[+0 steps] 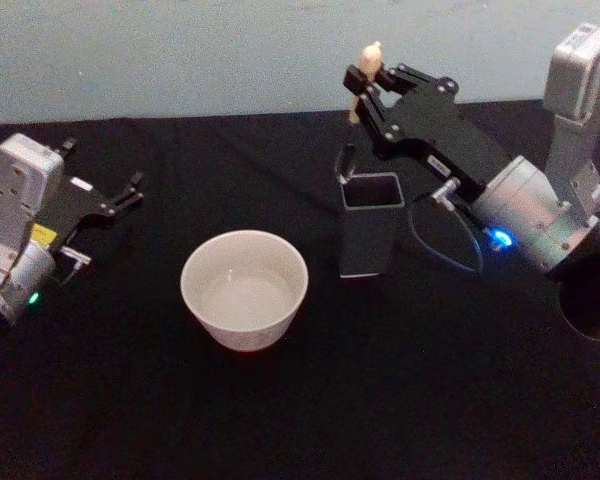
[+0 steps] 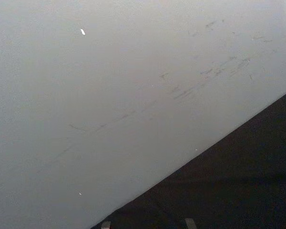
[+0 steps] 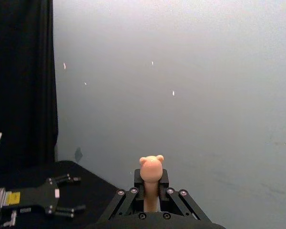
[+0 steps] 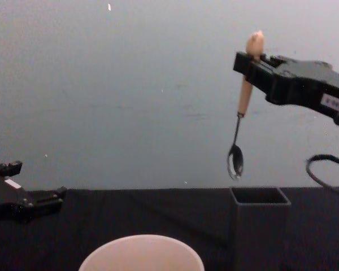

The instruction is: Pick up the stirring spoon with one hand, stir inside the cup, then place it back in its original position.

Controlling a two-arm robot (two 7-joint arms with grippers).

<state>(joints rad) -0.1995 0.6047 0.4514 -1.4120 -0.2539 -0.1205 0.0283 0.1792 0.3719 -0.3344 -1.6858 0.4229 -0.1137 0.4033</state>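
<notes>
Plain pale grey wall (image 1: 180,50) behind table w/ black cloth (image 1: 280,420).

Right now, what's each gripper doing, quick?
Left gripper: open, holding nothing, resting by the table's left side.
Right gripper: closed on the stirring spoon, raised above the holder.

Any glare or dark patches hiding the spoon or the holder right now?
Chest view: the stirring spoon hangs sharp against the pale wall, a bright glint on its bowl. Head view: the dark grey holder nearly merges with the black tablecloth, and the right gripper is dark too.
</notes>
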